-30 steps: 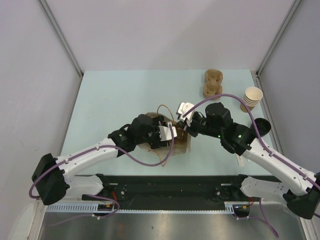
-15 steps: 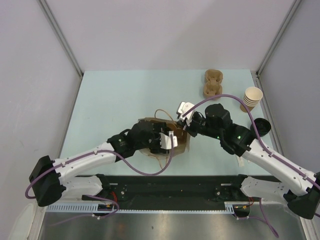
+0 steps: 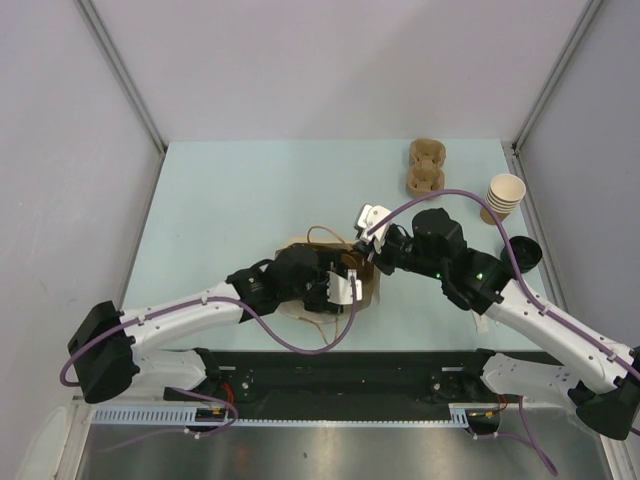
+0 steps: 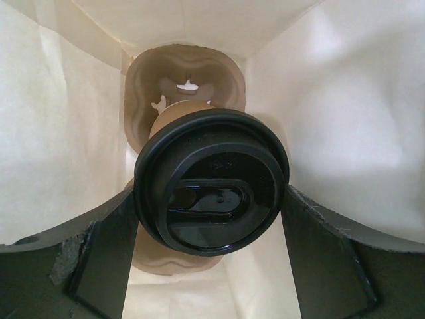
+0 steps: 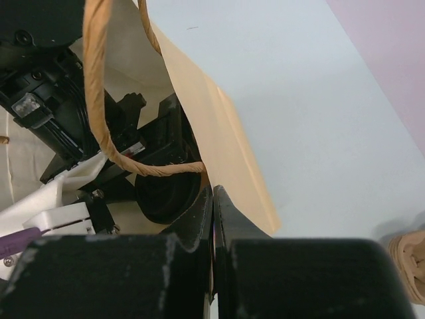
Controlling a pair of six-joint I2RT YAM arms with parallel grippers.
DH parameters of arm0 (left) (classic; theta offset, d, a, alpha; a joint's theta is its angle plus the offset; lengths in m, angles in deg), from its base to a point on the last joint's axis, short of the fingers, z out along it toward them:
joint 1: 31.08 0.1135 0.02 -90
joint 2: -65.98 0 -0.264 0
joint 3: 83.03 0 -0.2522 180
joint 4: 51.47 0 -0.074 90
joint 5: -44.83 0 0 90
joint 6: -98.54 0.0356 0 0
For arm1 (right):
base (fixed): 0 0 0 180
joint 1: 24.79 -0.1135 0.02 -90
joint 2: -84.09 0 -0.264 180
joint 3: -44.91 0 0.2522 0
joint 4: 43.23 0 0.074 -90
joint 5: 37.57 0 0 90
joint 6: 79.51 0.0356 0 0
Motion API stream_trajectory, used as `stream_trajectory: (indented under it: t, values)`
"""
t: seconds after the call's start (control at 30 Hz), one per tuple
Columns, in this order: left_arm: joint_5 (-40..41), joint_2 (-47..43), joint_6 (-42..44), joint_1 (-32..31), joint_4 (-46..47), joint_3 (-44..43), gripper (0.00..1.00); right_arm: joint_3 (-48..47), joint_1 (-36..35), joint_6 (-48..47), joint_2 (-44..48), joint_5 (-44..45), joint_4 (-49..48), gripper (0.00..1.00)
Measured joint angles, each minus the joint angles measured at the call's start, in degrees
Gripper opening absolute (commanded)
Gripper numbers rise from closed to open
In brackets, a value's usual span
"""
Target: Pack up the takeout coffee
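The takeout coffee (image 4: 211, 183), a brown paper cup under a black lid, hangs inside the tan paper bag (image 3: 297, 246). My left gripper (image 4: 210, 199) reaches into the bag's mouth, and its two fingers press on opposite sides of the lid. Below the cup, a moulded pulp carrier (image 4: 182, 73) lies at the bag's bottom. From above, the left gripper (image 3: 345, 285) hides the cup. My right gripper (image 5: 212, 193) is shut on the bag's rim (image 5: 226, 146), just under a twisted handle (image 5: 99, 100), and sits at the bag's right edge (image 3: 362, 262).
A stack of paper cups (image 3: 504, 195) stands at the right edge of the table. A stack of pulp carriers (image 3: 426, 166) lies at the back right. A black lid (image 3: 524, 252) sits beside the right arm, and a white wrapped straw (image 3: 480, 322) lies near it.
My left gripper has moved right and toward the near edge, deeper into the bag with the cup. The bag's left side has shifted with it. The right arm has stayed put.
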Motion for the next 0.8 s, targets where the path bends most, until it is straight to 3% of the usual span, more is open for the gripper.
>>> stream_trajectory:
  t: [0.8]
  values:
    - [1.31, 2.34, 0.15, -0.35, 2.38, -1.51, 0.17, 0.42, -0.11, 3.17, -0.70, -1.31, -1.03, 0.00]
